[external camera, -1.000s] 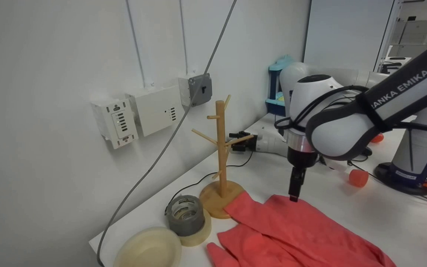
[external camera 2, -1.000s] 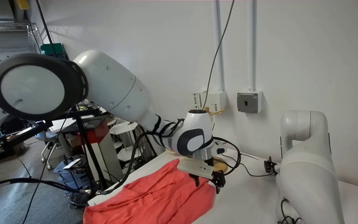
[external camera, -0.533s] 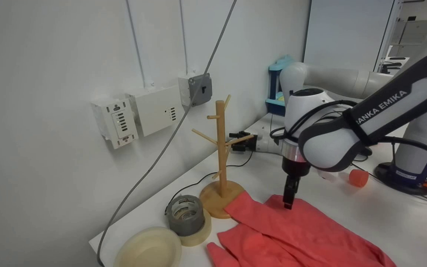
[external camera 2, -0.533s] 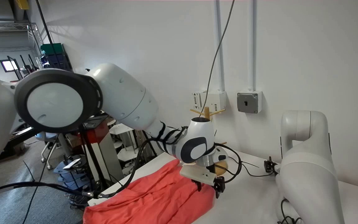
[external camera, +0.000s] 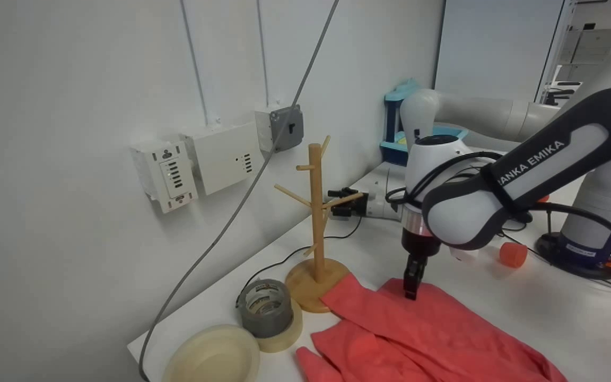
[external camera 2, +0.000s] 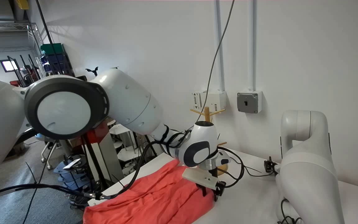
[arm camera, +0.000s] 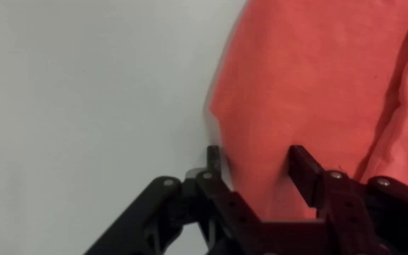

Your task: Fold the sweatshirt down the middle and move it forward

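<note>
The claw (arm camera: 254, 154) sits lower than a second ago, down at the edge of the coral sweatshirt (external camera: 433, 329), while the cloth keeps its folds and outline on the tabletop (arm camera: 101, 117). The claw stands spread: in the wrist view one finger is just outside the fabric's edge, over the tabletop, the other over the cloth, with a strip of sweatshirt between them. Whether either tip touches anything cannot be told.

In an exterior view the wooden mug tree (external camera: 316, 223) is seen whole; there the claw is edge-on, its gap lost. A corner of the cloth meets the tree's round base, though whether it lies on the wood is unclear. In an exterior view the robot arm (external camera 2: 126, 102) hides much of that tree's post, but both fingers show, apart.

Near the mug tree, a grey tape roll (external camera: 268, 324) rests on a beige tape roll (external camera: 284, 342), and a pale bowl (external camera: 220, 331) is just beside them. An orange cup (external camera: 513, 255) lies well apart. A second robot arm (external camera 2: 306, 168) occupies the tabletop past the sweatshirt's edge.
</note>
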You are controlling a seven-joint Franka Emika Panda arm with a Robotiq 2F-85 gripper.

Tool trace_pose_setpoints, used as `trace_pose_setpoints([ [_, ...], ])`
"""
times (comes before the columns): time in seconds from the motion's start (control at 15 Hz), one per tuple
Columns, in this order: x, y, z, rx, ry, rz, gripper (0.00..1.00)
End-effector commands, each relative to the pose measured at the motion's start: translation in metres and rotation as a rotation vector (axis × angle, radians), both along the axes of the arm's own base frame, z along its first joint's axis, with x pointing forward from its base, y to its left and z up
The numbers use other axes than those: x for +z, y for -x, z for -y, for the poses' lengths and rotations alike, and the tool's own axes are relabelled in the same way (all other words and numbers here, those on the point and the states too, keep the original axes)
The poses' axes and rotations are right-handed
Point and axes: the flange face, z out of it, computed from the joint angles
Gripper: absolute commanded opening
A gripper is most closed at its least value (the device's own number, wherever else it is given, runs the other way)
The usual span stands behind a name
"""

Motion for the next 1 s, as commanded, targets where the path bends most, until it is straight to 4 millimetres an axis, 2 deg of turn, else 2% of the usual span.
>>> trace_pose_setpoints([
  [0.0, -0.005, -0.010, 0.006, -0.028, -0.027, 0.013, 0.23],
  [0.2, 0.001, -0.011, 0.006, -0.039, -0.025, 0.020, 0.01],
  [0.47, 0.023, -0.020, 0.013, -0.031, 0.018, 0.064, 0.02],
  [0.67, 0.049, -0.027, 0.019, -0.012, 0.059, 0.117, 0.02],
  [0.93, 0.081, -0.022, 0.015, 0.030, 0.089, 0.175, 0.02],
])
